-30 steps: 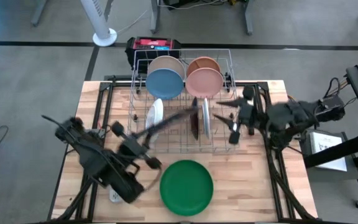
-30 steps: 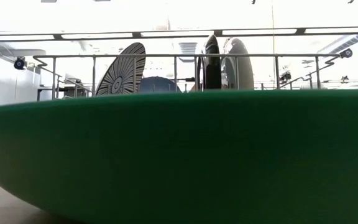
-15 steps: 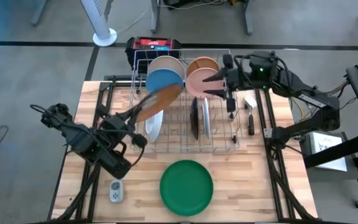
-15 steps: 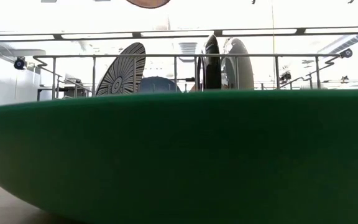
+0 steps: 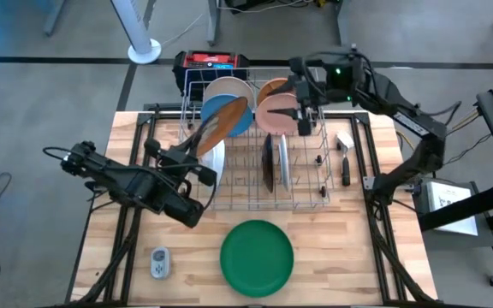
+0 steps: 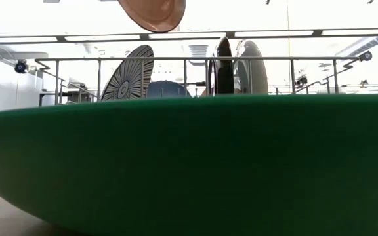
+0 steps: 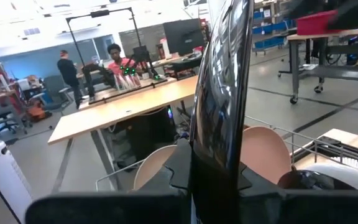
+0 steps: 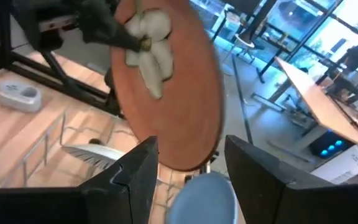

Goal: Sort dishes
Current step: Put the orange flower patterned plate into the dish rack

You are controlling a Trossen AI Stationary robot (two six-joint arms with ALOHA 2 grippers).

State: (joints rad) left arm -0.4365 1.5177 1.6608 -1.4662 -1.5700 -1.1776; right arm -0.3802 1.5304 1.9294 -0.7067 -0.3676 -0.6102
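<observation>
We see the left gripper (image 5: 202, 152) raised over the left part of the wire rack (image 5: 308, 201), its fingers shut on the rim of a brown plate (image 5: 216, 131). The plate stands tilted on edge in the air, above the striped plate (image 5: 213, 165) and just in front of the blue plate (image 5: 235, 122). In the low view, only its lower edge (image 6: 153, 13) shows, above the rack.

The right gripper (image 5: 304, 101) hangs over the far right of the rack, near the pink plate (image 5: 276, 112); its fingers stand apart and hold nothing.

The green plate (image 5: 257, 257) lies flat on the surface (image 5: 349, 257), near the front edge.

We judge the brown plate stiff, smooth and probably breakable, so it may slip or swing in a narrow hold at the rim. A firm hold deep over the rim seems best, and a slow lowering into a free slot, away from the wires and the neighbouring dishes.
</observation>
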